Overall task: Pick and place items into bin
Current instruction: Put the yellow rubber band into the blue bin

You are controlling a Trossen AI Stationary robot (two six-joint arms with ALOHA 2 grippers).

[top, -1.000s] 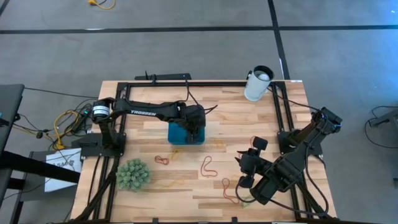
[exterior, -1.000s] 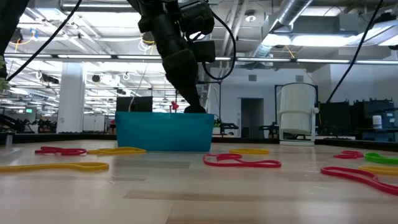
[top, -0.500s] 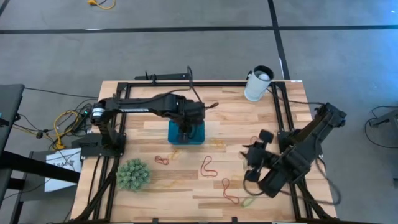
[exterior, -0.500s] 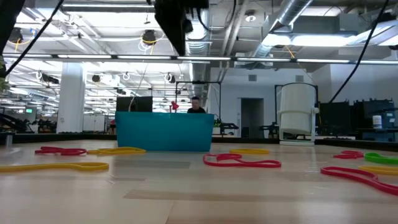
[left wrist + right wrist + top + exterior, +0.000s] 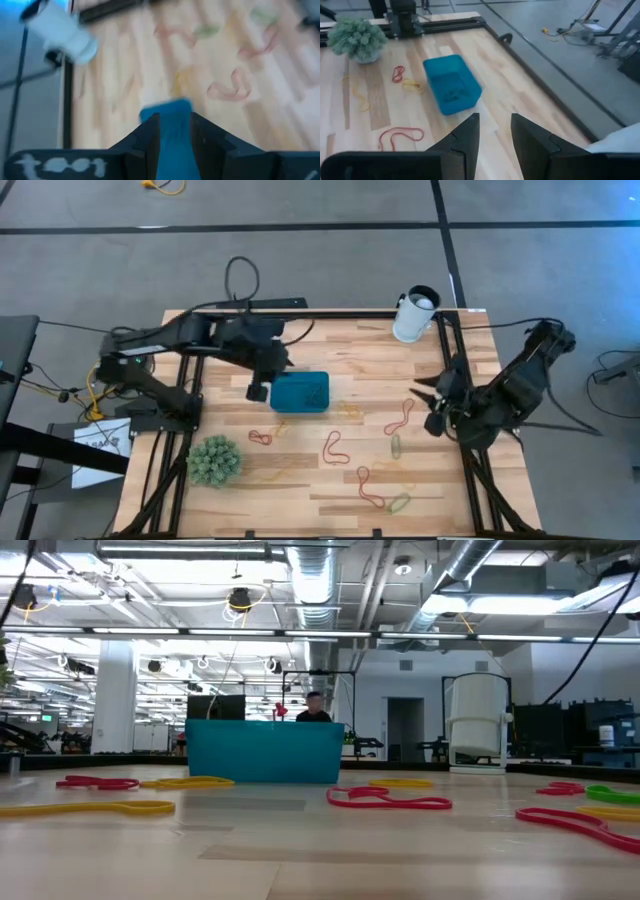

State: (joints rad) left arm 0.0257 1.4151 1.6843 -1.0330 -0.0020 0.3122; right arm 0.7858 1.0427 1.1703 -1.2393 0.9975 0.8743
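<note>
The teal bin (image 5: 300,392) sits mid-table with several loops lying in it (image 5: 452,95). More loops lie on the wood: red ones (image 5: 335,447) (image 5: 400,415) (image 5: 260,437), green ones (image 5: 398,445) and yellow ones (image 5: 85,807). My left gripper (image 5: 258,388) hangs high above the table just left of the bin. It is open and empty, and the bin shows through its gap (image 5: 172,137). My right gripper (image 5: 430,405) is raised near the right rail, also open and empty (image 5: 492,135), facing the bin from the right. Neither gripper shows in the low view.
A green spiky ball (image 5: 213,460) stands at the near left. A white cup (image 5: 415,313) is at the far right corner. Black frame rails (image 5: 455,370) border the table. Bare wood lies between the bin and the far edge.
My left gripper has risen out of the bin, leaving the low view, and drawn back toward the table's left edge. My right gripper has pulled away from the near loops toward the right and far edges. The bin and the loops on the table have stayed put.
</note>
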